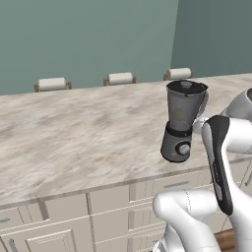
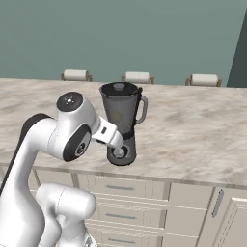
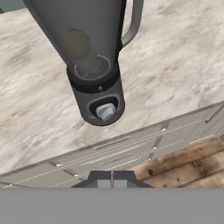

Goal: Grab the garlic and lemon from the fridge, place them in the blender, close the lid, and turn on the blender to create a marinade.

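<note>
Blender [image 1: 181,123] stands upright on the marble bench [image 1: 74,138], close to the bench's front edge. In the left base view it sits at about 3 o'clock of the picture centre; in the right base view it is near centre, just toward 11 o'clock. Its grey base carries a round front knob [image 3: 105,111] that faces the cabinet side.

Lid [image 1: 186,87] is seated flat on the jar's mouth, its grey centre cap uppermost. Jar handle [image 2: 143,109] projects at 3 o'clock in the right base view.

Through the smoky jar wall a dull yellowish rounded shape, taken to be the lemon [image 3: 76,42], lies low in the jar. Garlic cannot be made out through the jar.

Pincer [image 3: 112,180] is closed, its two fingertips pressed together at 6 o'clock of the hand view, with nothing between them. It is clear of the blender, facing the knob from the cabinet side; the knob lies toward 12 o'clock of the fingertips.

The arm's gripper hand crosses in front of the blender base in the right base view, hiding part of it.

Cream drawer fronts [image 2: 125,188] run below the bench edge. Three stool backs [image 2: 137,77] stand along the bench's far side, before a green wall. Wooden floor [image 3: 183,164] shows under the cabinets in the hand view.
</note>
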